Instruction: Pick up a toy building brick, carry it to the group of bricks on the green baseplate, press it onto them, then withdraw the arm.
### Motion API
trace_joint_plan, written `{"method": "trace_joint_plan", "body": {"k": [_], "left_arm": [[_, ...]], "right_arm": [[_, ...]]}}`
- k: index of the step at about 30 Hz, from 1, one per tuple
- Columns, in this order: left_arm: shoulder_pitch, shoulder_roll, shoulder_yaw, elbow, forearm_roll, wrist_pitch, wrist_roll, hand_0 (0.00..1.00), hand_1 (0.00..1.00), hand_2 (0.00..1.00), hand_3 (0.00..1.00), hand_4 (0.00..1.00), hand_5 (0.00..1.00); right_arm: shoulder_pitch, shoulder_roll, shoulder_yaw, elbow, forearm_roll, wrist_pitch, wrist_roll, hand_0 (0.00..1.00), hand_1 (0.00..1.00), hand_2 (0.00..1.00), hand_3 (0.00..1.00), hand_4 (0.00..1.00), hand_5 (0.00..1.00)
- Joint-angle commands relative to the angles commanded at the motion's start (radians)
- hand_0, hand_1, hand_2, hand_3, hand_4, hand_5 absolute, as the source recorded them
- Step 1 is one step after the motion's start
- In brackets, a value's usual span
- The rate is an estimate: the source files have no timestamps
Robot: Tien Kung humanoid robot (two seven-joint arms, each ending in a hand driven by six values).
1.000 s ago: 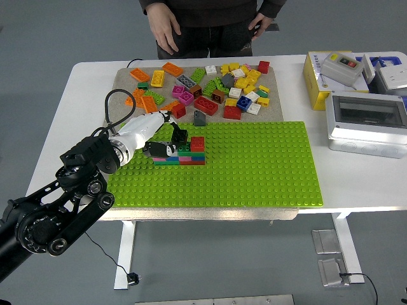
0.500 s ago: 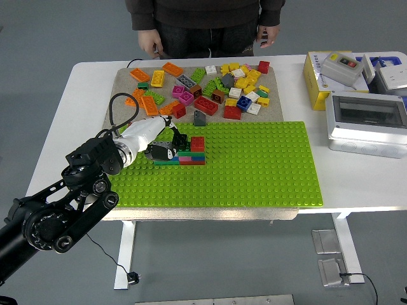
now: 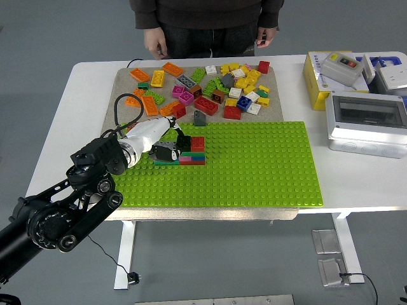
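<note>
From the head view, the left hand [image 3: 166, 145] sits left of centre, fingers curled on a dark brick [image 3: 181, 138] at the stack [image 3: 191, 152] on the green baseplate [image 3: 254, 165], so I'd guess pressing. Next: push down squarely, then withdraw. Loose bricks [image 3: 210, 86] and a person [image 3: 206, 22] sit above, nothing blocking.

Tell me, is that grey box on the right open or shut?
Shut: the grey box has its clear front cover lying flat and flush within its frame, with no gap showing along the edges.
</note>
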Motion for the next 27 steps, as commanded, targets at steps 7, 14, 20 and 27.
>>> {"method": "trace_joint_plan", "body": {"k": [7, 14, 20, 27], "left_arm": [[-0.005, -0.006, 0.003, 0.014, -0.007, 0.004, -0.004, 0.998, 0.987, 0.991, 0.509, 0.615, 0.206], [-0.008, -0.009, 0.008, 0.023, -0.012, 0.008, -0.009, 0.998, 0.987, 0.99, 0.512, 0.615, 0.208], [-0.011, -0.011, 0.011, 0.034, -0.015, 0.011, -0.014, 0.998, 0.985, 0.988, 0.512, 0.619, 0.212], [-0.015, -0.013, 0.018, 0.046, -0.018, 0.013, -0.02, 0.998, 0.985, 0.987, 0.511, 0.619, 0.214]], "right_arm": [[0.001, 0.001, -0.002, 0.0, 0.002, 0.0, 0.002, 0.698, 0.667, 0.659, 0.672, 0.36, 0.814], [0.001, 0.001, 0.001, 0.0, -0.001, 0.0, 0.003, 0.699, 0.667, 0.659, 0.672, 0.359, 0.814], [0.002, 0.002, 0.002, 0.0, -0.002, 0.0, 0.002, 0.7, 0.667, 0.659, 0.672, 0.359, 0.815], [0.002, 0.002, 0.003, 0.0, -0.003, 0.0, 0.003, 0.701, 0.667, 0.659, 0.672, 0.359, 0.815]]}}
